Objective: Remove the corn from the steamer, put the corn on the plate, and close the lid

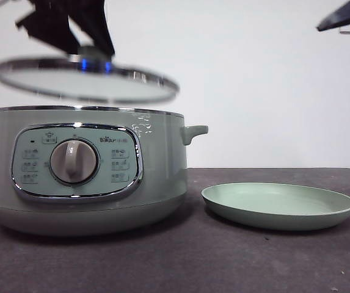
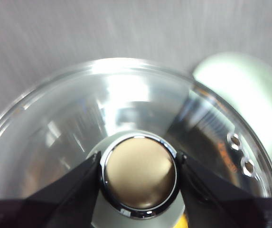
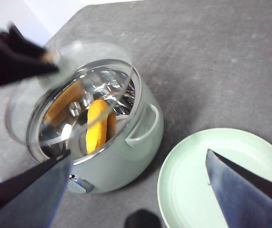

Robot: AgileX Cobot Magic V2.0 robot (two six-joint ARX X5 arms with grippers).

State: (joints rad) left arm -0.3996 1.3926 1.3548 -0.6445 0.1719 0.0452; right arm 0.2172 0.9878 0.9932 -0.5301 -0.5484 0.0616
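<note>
The steamer [image 1: 83,177] stands at the left of the table, and the glass lid [image 1: 83,82] hangs tilted a little above its rim. My left gripper [image 2: 139,178] is shut on the lid's knob [image 2: 139,175], coming in from above [image 1: 92,58]. The right wrist view shows the yellow-orange corn [image 3: 97,124] lying inside the steamer [image 3: 126,152], partly under the raised lid [image 3: 69,90]. The pale-green plate [image 1: 278,204] sits bare to the steamer's right. My right gripper [image 3: 138,156] is open, high above the plate [image 3: 197,180] and the steamer's side, holding nothing.
A dark grey tabletop [image 1: 223,262] runs to a white wall behind. The right arm shows only as a black tip [image 1: 346,15] at the top right corner of the front view. A side handle [image 1: 194,131] sticks out of the steamer toward the plate.
</note>
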